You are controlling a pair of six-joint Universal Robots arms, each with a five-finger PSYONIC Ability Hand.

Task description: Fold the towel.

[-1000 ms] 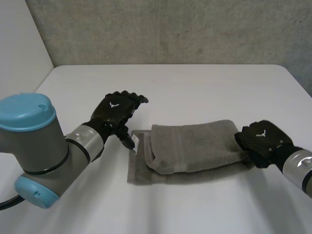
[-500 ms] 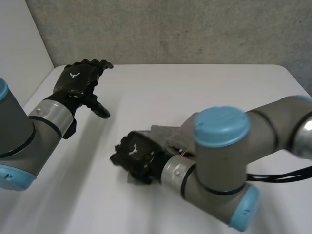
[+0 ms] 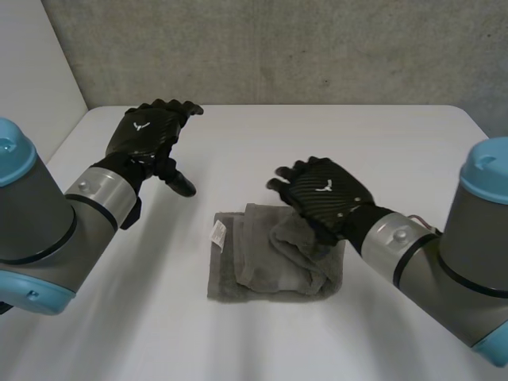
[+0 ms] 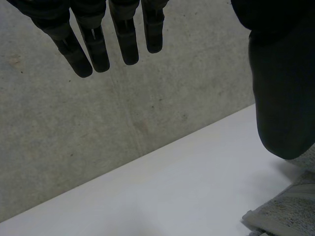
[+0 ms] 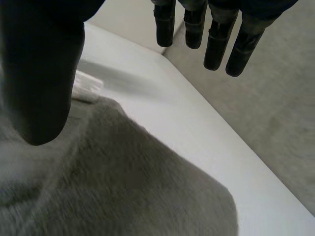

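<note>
- The robot's black right hand [image 3: 325, 194] is hovering over the right end of a grey terry-cloth towel [image 3: 258, 266]. Its fingers [image 5: 216, 42] are reaching out straight and spread, and its thumb is standing apart, gripping nothing.
- The black left hand [image 3: 149, 136] is hanging in the air well apart from the towel, to its far left. Its fingers [image 4: 98, 46] are stretching out straight and holding nothing.
- The towel is lying folded and bunched in thick layers at the middle of the white table [image 3: 238, 135], and a small white label [image 3: 218, 232] is showing at its left edge.
- A grey concrete wall [image 3: 278, 48] is standing behind the table.
</note>
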